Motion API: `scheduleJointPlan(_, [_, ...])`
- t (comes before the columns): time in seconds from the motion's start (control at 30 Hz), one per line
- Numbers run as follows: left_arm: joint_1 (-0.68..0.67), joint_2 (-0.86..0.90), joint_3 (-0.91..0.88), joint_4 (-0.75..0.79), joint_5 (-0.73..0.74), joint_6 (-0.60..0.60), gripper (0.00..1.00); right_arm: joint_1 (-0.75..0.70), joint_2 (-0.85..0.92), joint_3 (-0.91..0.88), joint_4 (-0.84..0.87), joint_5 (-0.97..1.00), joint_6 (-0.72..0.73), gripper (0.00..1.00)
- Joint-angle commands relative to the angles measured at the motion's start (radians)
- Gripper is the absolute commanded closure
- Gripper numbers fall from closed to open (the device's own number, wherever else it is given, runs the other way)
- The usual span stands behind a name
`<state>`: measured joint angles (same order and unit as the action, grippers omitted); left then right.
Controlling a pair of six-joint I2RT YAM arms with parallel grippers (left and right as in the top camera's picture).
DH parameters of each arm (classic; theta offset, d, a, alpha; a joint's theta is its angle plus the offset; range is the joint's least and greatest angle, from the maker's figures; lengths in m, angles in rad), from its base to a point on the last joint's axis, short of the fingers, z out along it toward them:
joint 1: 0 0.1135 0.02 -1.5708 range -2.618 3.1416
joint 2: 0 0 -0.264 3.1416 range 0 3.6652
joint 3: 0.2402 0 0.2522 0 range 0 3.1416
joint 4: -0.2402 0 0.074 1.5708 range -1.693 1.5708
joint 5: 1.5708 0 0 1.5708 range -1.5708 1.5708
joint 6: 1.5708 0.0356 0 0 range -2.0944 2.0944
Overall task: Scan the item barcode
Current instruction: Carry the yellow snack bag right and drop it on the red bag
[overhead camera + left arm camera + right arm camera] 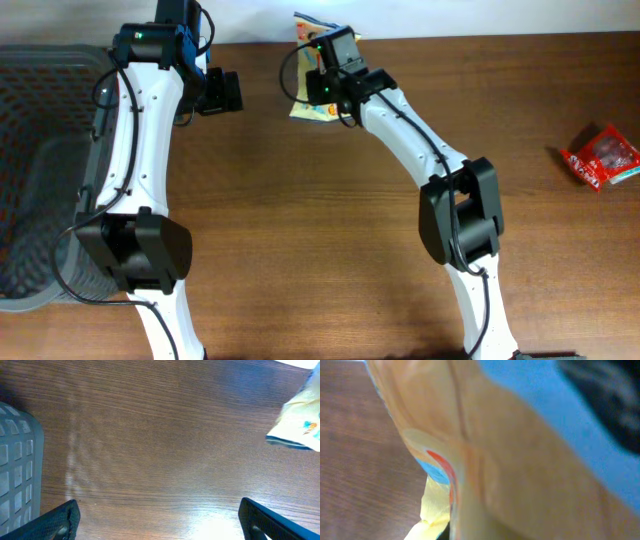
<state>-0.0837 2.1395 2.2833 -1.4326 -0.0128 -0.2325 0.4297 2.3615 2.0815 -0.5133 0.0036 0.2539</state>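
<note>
The item is a yellow snack packet (312, 113) with blue and red print, held up at the back of the table with my right gripper (327, 84) shut on it. The packet (520, 460) fills the right wrist view, blurred and very close, hiding the fingers. No barcode can be made out on it. My left gripper (224, 92) hangs to the packet's left with its jaws wide open and nothing between them. In the left wrist view that gripper (157, 512) looks down on bare wood, with the packet's edge (300, 420) at the right.
A grey mesh basket (40, 150) takes up the table's left side, and its corner (17, 470) shows in the left wrist view. A red packet (600, 155) lies near the right edge. The table is brown wood.
</note>
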Motion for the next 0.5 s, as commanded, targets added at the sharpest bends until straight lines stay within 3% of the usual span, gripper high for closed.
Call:
scheduleJointPlan(0.0, [0.002, -0.011, 0.008, -0.001, -0.007, -0.01, 0.01, -0.027, 0.003, 0.031, 0.029, -0.061, 0.054, 0.96])
scheduleJointPlan(0.1, [0.002, -0.011, 0.008, -0.001, -0.007, -0.01, 0.01, -0.138, 0.003, 0.1, -0.026, -0.264, 0.121, 0.96])
scheduleJointPlan(0.23, [0.002, -0.011, 0.008, -0.001, -0.007, -0.01, 0.01, -0.548, 0.001, 0.429, -0.592, -0.208, 0.174, 0.96])
scheduleJointPlan(0.33, [0.002, -0.011, 0.008, -0.001, -0.007, -0.01, 0.01, -0.839, 0.002, 0.422, -0.821, -0.136, 0.174, 0.91])
scheduleJointPlan(0.37, [0.002, -0.011, 0.008, -0.001, -0.007, -0.01, 0.01, -0.933, 0.002, 0.409, -0.871, -0.127, 0.173, 0.74])
scheduleJointPlan(0.4, [0.002, -0.011, 0.008, -0.001, -0.007, -0.01, 0.01, -0.976, 0.002, 0.4, -0.89, -0.126, 0.15, 0.7])
scheduleJointPlan(0.43, [0.002, -0.011, 0.008, -0.001, -0.007, -0.01, 0.01, -1.03, 0.002, 0.37, -0.904, -0.128, 0.128, 0.38])
scheduleJointPlan(0.47, [0.002, -0.011, 0.008, -0.001, -0.007, -0.01, 0.01, -1.053, 0.002, 0.359, -0.922, -0.13, 0.128, 0.24])
